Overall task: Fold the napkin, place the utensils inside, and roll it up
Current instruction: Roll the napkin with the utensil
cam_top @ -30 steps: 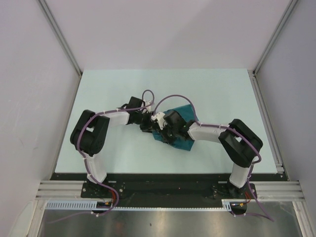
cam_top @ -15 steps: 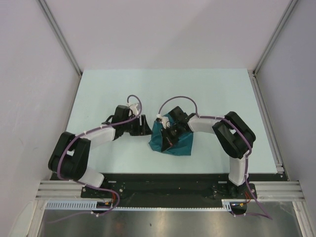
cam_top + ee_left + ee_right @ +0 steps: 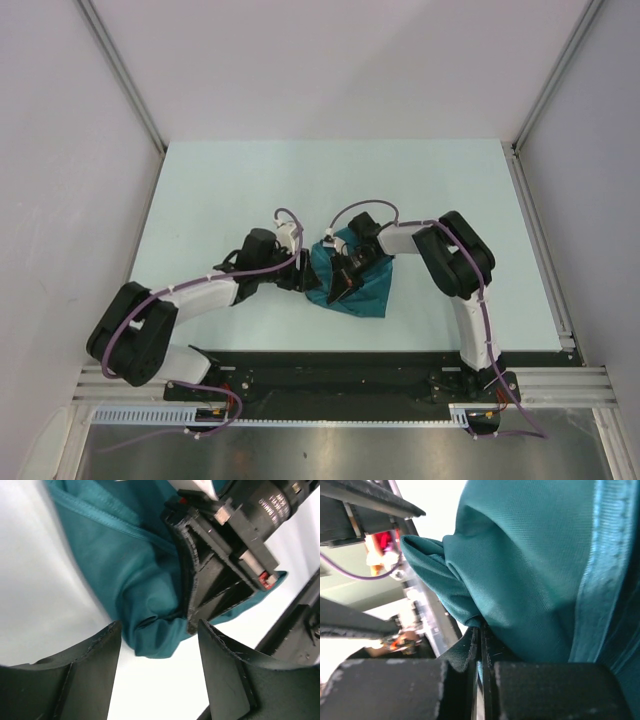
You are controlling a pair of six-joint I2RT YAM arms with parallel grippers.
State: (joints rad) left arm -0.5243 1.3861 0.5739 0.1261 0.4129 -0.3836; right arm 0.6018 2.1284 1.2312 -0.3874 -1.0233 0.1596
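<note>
Top external view: the pale tabletop (image 3: 450, 190) is bounded by upright walls (image 3: 60, 150) on the left and right and by a black base rail (image 3: 340, 370) at the near edge; bare surface extends to the far side and to both sides of the arms. The napkin (image 3: 368, 292) lies bunched near the middle of the tabletop, close to the near edge but short of the rail, well apart from either wall.

The right tool (image 3: 338, 282) sits on the left part of the napkin; the right wrist view shows its fingers pressed together with only a thin seam between them, a fold of teal cloth clamped in that seam and the rest of the cloth rising above it.

The left tool (image 3: 300, 277) is just left of the napkin; the left wrist view shows its fingers spread wide, holding nothing. The napkin's rounded folded corner lies at the mouth of that gap; contact with either finger cannot be determined. The right tool's fingertips pinch the cloth just beyond the corner.
</note>
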